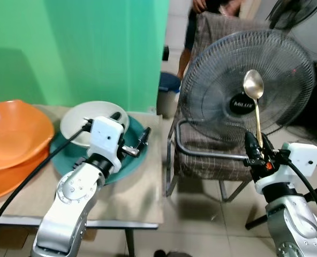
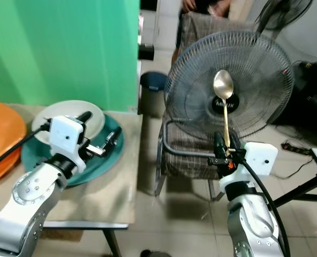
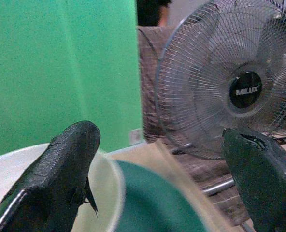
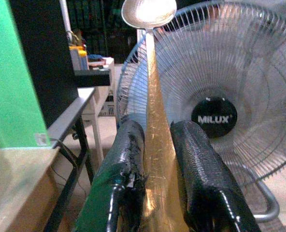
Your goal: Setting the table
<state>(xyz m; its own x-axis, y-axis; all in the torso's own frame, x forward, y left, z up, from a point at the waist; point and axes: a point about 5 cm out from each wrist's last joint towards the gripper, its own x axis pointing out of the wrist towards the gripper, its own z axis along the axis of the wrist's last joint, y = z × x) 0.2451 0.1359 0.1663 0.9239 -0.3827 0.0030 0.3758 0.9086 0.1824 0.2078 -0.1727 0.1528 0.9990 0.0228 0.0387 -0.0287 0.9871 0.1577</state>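
Spoon (image 1: 256,110) upright in right pincer (image 1: 257,145) before fan (image 1: 248,85); left pincer (image 1: 130,133) wide over plates (image 1: 125,160).

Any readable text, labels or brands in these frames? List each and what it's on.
"MILUX": white letters on the black hub of the fan, behind the spoon that the right gripper holds upright.
Small sticker at the foot of the green wall: too blurred to read.
Nothing else legible, either on the plates by the left gripper or on the orange basins.
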